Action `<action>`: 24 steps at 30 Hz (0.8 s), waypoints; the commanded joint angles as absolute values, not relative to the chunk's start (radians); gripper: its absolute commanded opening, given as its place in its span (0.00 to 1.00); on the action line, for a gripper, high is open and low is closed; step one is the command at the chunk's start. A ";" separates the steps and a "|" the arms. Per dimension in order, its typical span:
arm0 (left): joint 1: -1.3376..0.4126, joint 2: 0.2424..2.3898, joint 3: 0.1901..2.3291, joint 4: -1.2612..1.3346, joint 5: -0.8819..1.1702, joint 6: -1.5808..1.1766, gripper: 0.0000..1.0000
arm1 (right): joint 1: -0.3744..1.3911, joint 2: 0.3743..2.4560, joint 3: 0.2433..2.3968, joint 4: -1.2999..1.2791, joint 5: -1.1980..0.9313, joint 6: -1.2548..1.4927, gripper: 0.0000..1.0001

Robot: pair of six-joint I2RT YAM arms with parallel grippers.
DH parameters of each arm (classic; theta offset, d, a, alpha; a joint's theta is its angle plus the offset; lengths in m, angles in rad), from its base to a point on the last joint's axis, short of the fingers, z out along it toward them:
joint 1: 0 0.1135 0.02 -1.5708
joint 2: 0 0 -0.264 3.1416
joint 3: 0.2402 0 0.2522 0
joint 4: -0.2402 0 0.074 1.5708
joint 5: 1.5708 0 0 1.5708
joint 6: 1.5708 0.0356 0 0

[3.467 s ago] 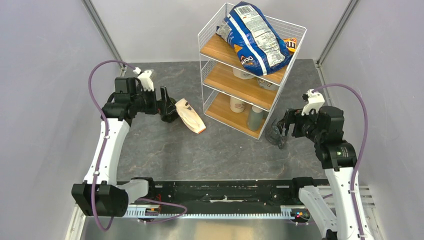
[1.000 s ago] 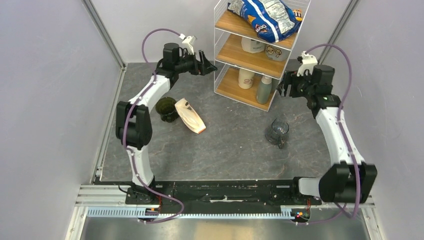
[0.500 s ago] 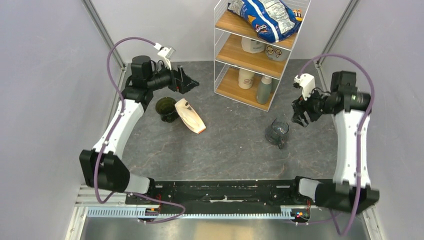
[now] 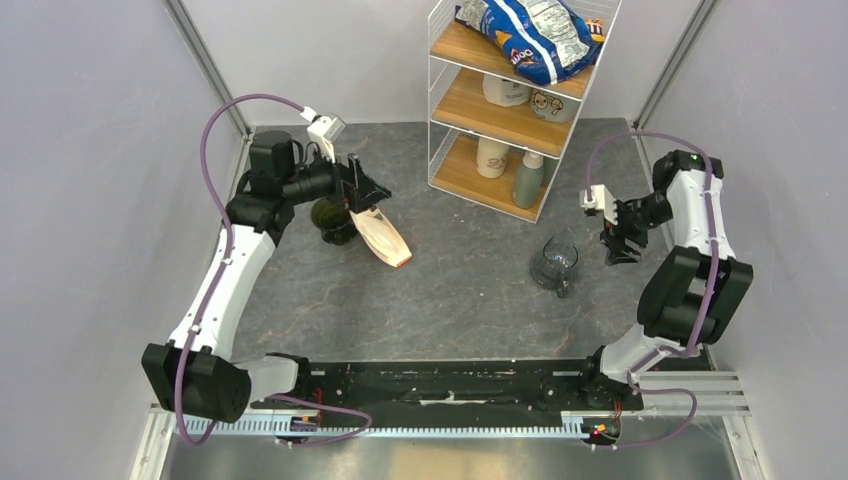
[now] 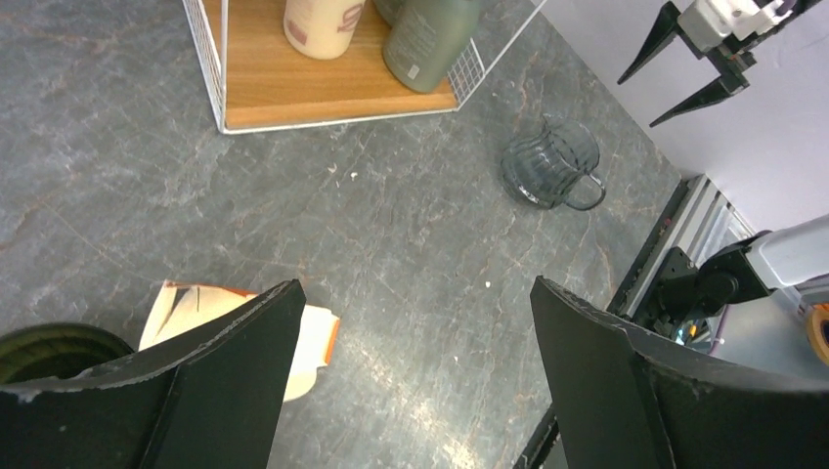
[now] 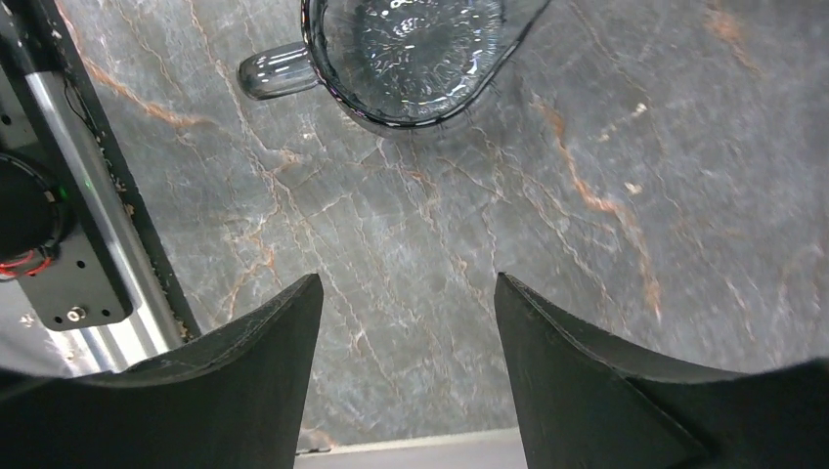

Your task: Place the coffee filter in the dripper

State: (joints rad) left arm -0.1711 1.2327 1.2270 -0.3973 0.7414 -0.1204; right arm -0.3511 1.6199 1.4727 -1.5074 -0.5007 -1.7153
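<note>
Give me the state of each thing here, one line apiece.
left gripper: open, empty
right gripper: open, empty
dripper: upright, partly hidden by the left gripper
tan packet: lying flat
glass jug: upright, looks empty
chip bag: lying atop the rack

My table (image 5: 391, 254) looks like matt grey veined stone. The rack (image 4: 430, 100) is white wire with smooth wooden shelves (image 5: 293, 93). The jug (image 6: 411, 49) is glossy, ribbed clear glass. My left fingers (image 5: 196, 391) are matt black plastic, chipped at the edges.
</note>
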 commanded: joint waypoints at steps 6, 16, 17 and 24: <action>-0.165 1.181 1.254 -0.525 0.691 -0.051 0.94 | -0.328 1.688 1.307 -1.344 -0.544 -1.843 0.72; -0.164 1.175 1.270 -0.604 0.667 -0.003 0.94 | -0.257 1.749 1.240 -1.209 -0.552 -1.779 0.69; -0.164 1.175 1.269 -0.607 0.668 -0.003 0.94 | -0.246 1.756 1.242 -1.205 -0.553 -1.779 0.68; -0.154 1.150 1.240 -0.626 0.631 0.021 0.94 | -0.155 1.785 1.278 -1.228 -0.579 -1.795 0.67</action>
State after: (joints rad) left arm -0.1680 1.1965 1.2331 -0.6113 0.6548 -0.0269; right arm -0.1997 1.7741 1.2442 -1.2247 -0.5308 -1.7809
